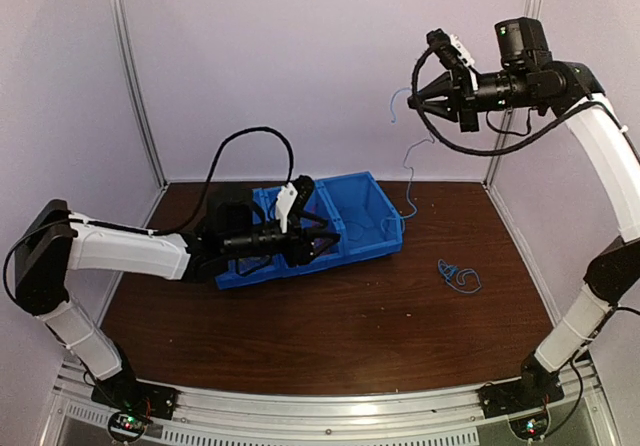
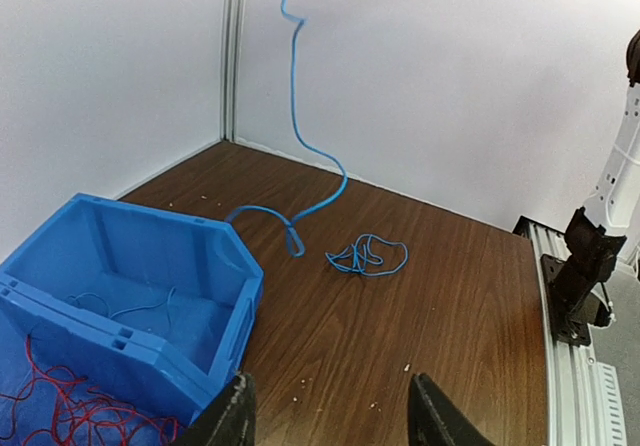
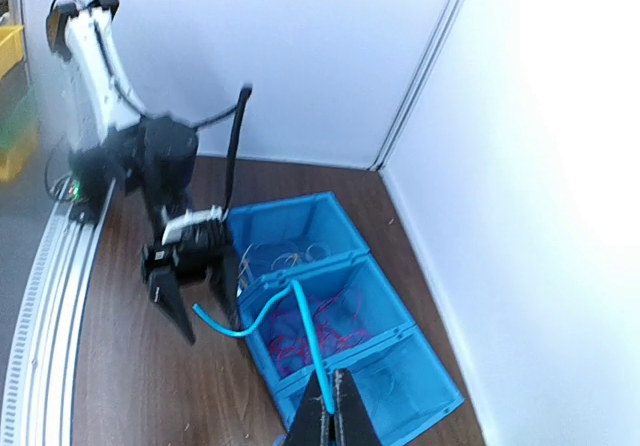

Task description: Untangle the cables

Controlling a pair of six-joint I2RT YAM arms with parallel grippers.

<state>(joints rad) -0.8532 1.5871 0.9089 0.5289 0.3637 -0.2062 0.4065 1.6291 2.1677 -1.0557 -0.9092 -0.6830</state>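
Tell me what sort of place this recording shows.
Probably a robot test booth: plain white walls close in a wooden table, two robot arms are bolted to a metal rail, and a blue bin holds wires.

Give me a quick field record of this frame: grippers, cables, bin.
right gripper: shut on blue cable, raised high
blue cable: hangs down over the bin's right edge
left gripper: open, empty, at the bin
blue bundle: loose on table, right of bin
red cables: middle bin compartment
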